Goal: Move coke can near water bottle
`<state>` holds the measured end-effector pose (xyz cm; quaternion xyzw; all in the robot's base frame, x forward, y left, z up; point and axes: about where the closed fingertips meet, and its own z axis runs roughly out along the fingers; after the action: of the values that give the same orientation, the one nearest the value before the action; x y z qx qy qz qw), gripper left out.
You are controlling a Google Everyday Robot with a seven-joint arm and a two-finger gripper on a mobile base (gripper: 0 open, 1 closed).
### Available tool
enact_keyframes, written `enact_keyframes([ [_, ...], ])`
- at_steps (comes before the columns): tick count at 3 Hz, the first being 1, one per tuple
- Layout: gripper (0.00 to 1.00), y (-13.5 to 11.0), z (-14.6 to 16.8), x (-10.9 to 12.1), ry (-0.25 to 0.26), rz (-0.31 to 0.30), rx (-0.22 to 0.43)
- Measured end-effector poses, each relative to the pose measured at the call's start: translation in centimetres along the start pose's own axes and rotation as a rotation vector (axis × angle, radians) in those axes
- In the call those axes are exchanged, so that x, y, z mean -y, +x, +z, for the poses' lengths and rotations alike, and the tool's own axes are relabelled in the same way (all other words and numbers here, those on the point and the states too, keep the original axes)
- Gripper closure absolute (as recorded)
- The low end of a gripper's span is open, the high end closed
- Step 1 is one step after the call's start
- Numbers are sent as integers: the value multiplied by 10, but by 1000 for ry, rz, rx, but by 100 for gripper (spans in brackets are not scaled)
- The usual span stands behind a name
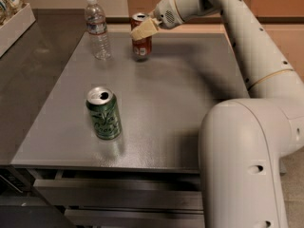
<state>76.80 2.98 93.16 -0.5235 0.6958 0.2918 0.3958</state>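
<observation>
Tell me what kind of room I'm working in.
Probably an office break area: a metal counter with drawers, a snack box far left. The gripper grips the coke can at the back.

Observed end effector (144, 29) at far edge of tabletop (180, 103), clamped around upper half of upright coke can (142, 48). Noted water bottle (98, 30) standing near coke can, to its left in view, not touching. Logged green can (104, 114) upright toward front, well apart from both.
</observation>
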Motion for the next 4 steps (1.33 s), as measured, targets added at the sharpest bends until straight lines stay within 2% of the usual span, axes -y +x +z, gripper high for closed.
enact_keyframes([
  [1, 82, -2, 13, -6, -32, -11, -8],
  [4, 12, 7, 31, -5, -66, -4, -22],
])
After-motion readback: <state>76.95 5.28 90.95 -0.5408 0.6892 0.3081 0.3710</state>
